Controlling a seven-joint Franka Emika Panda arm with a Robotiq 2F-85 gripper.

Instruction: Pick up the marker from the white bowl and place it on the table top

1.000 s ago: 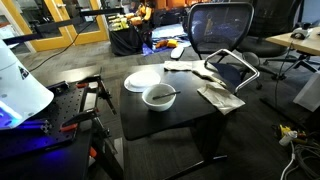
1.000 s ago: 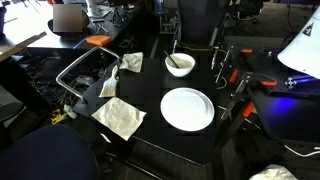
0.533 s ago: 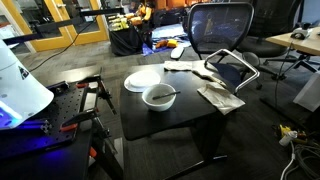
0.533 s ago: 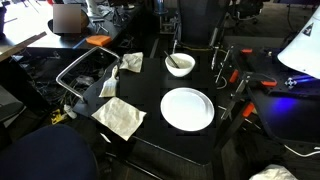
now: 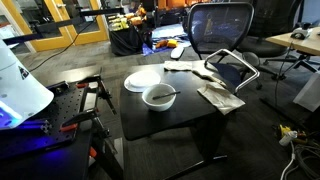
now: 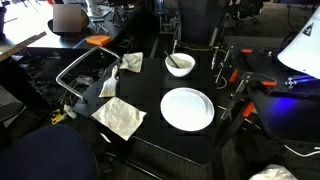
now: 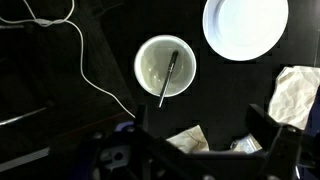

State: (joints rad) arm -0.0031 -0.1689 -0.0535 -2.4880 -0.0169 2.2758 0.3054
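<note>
One dark marker [image 7: 170,78] lies slanted in the white bowl [image 7: 148,68], one end poking over the rim, on the black bench [image 5: 178,116] beside a white plate [image 7: 245,25]. The robot's fingers [image 7: 268,128] hang spread apart above, holding nothing.

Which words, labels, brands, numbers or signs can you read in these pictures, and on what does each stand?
None can be read.
The marker in the white bowl is too small and blurred to show any print; the white plate and the crumpled cloth look plain.
Anything in the office background of both exterior views is too blurred to read.
</note>
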